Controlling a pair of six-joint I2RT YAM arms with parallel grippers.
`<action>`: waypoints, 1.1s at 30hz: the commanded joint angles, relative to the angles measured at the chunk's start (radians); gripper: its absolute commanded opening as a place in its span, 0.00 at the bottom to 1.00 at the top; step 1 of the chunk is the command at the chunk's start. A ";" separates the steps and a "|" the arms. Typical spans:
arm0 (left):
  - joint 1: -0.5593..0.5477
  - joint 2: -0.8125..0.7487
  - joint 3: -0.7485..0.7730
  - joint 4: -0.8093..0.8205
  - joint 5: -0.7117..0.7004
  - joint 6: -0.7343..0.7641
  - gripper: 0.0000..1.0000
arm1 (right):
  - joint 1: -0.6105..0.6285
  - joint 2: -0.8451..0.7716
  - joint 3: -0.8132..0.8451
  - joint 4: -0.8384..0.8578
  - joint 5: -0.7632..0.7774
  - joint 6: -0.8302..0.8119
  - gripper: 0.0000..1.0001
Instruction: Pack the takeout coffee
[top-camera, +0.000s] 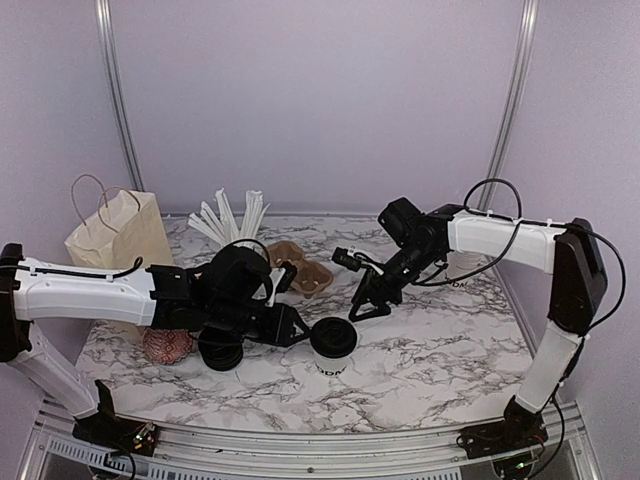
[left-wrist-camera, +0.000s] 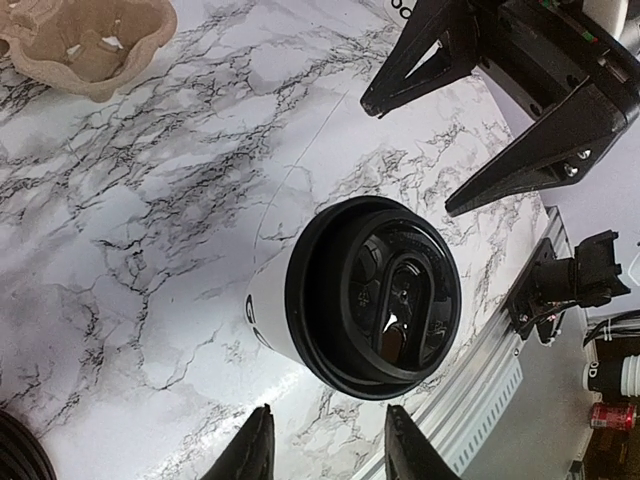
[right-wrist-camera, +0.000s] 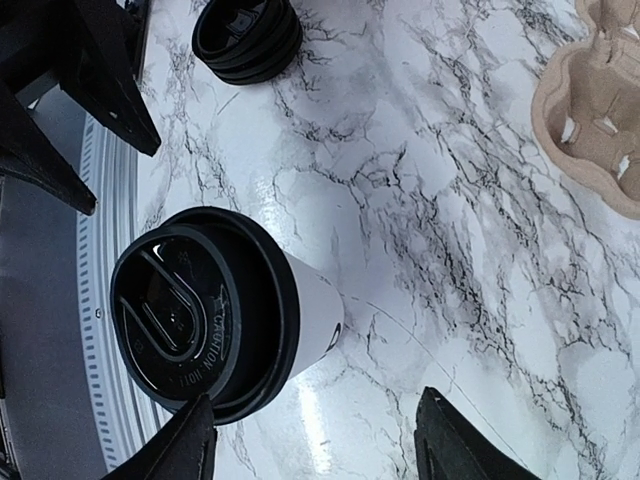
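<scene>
Lilac walls closed in a white marbled tabletop (top-camera: 450, 350). From above, a white paper cup with a round black plastic lid (top-camera: 332, 340) stood upright near the front middle, between the left gripper (top-camera: 300, 328) and the right gripper (top-camera: 365, 305), neither of which clasped it. A brown paper bag (top-camera: 110, 235) stood far left, and a tan cardboard cup carrier (top-camera: 300, 268) sat behind the cup.

The left wrist view showed the left fingers (left-wrist-camera: 250, 455) parted and released, with the cup just beyond their tips.

The right wrist view showed the right fingers (right-wrist-camera: 175, 455) spread wide, grasping nothing, one of them just beside the lid's rim. A stack of black lids (right-wrist-camera: 245, 38) lay farther off.
</scene>
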 joint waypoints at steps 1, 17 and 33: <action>0.011 -0.015 0.014 -0.040 -0.103 0.012 0.39 | -0.003 -0.027 0.034 -0.012 0.023 -0.032 0.65; 0.089 0.134 0.067 0.223 0.035 -0.034 0.36 | 0.098 -0.196 -0.147 0.094 0.174 -0.098 0.92; 0.093 0.230 0.084 0.270 0.099 -0.026 0.35 | 0.194 -0.140 -0.102 0.129 0.299 -0.073 0.99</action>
